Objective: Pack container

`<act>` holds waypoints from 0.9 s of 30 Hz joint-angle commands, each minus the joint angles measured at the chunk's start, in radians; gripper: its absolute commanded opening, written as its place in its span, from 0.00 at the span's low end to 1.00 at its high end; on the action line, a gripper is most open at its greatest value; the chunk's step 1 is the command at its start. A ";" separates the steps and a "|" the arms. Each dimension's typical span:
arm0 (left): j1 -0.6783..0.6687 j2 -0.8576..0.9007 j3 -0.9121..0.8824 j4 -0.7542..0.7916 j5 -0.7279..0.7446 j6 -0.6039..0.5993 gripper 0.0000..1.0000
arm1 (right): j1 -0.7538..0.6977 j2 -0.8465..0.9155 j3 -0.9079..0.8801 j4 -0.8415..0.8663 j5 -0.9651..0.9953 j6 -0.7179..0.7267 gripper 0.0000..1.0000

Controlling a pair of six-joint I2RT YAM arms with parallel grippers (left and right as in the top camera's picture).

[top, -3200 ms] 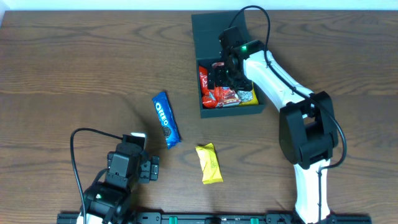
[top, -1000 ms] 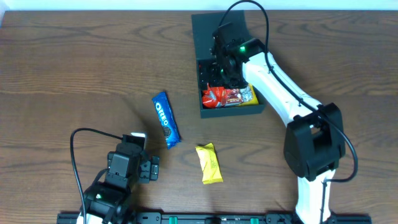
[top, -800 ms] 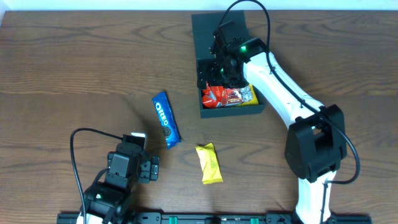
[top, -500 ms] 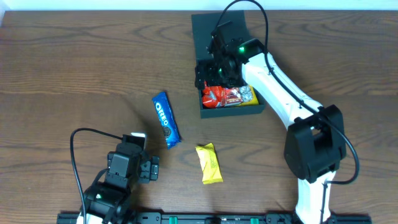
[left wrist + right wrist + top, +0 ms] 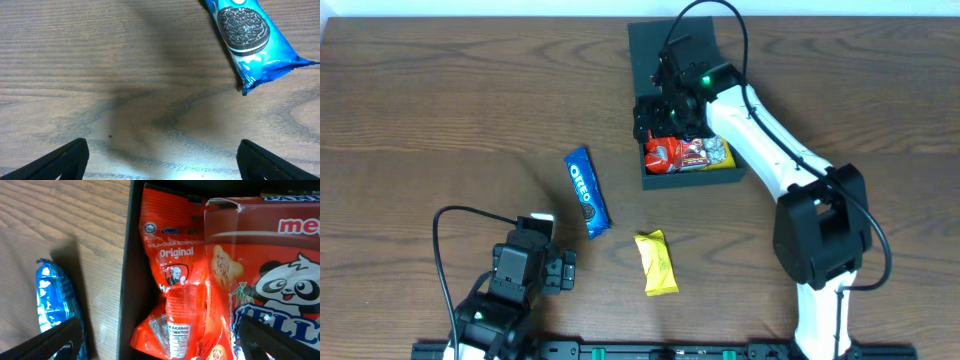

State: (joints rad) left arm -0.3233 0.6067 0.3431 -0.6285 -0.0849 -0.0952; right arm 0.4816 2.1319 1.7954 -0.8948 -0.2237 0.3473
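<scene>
The container (image 5: pixel 650 60), a dark square box with its flap lid laid open behind it, stands at the table's back centre. It holds a red "Original" packet (image 5: pixel 172 270) and a red panda box (image 5: pixel 272 285). My right gripper (image 5: pixel 165 342) hangs open over the box's left wall (image 5: pixel 131 280), one finger outside above the table and the other over the panda box, with nothing held. A blue Oreo packet (image 5: pixel 587 192) and a yellow packet (image 5: pixel 656 263) lie on the table. My left gripper (image 5: pixel 160 165) is open and empty, low over bare wood short of the Oreo packet (image 5: pixel 250 40).
The white right arm (image 5: pixel 770 130) reaches from the front right across to the box. The left arm's base (image 5: pixel 500 300) sits at the front left edge with its black cable looping beside it. Brown wooden table (image 5: pixel 440 110) spreads to the left.
The right gripper has shifted left, from over the packets inside the box to above its left wall, staying open. The left arm and the loose packets have not moved.
</scene>
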 commanded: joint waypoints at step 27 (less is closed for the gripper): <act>0.004 -0.003 0.000 -0.003 -0.003 0.018 0.95 | 0.057 -0.608 -0.079 -0.273 0.421 -0.004 0.99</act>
State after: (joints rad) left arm -0.3233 0.6067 0.3428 -0.6285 -0.0853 -0.0952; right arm 0.5278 1.5616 1.7695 -1.1606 0.0948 0.3290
